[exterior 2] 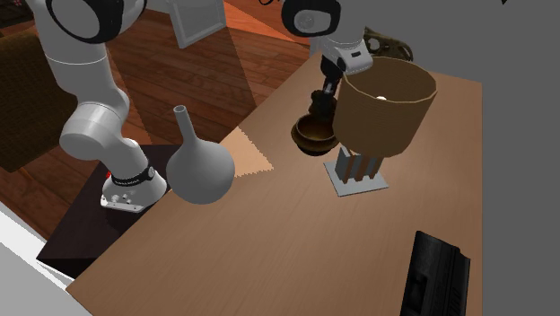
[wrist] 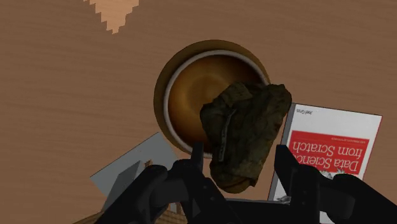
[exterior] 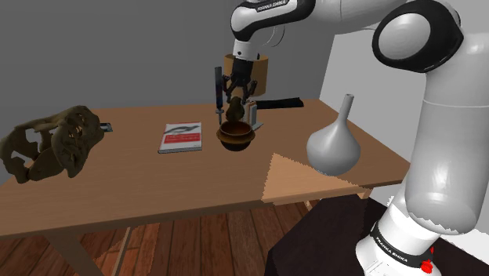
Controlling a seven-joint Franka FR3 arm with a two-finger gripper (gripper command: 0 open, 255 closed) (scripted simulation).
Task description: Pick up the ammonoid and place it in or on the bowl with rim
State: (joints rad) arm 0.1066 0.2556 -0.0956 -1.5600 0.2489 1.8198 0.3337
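On the one bench [exterior: 157,182] I count one brown bowl [exterior: 235,138], one book [exterior: 182,136] with a red and white cover, one grey vase [exterior: 333,146] with a long neck, one big lumpy brown object [exterior: 51,145], one brown open cylinder [exterior 2: 386,103] on a grey base and one flat black object [exterior 2: 437,274]. There is one ammonoid [wrist: 245,137], one white arm [exterior: 427,118] and one black pincer [wrist: 238,153] with two fingers [wrist: 294,179].
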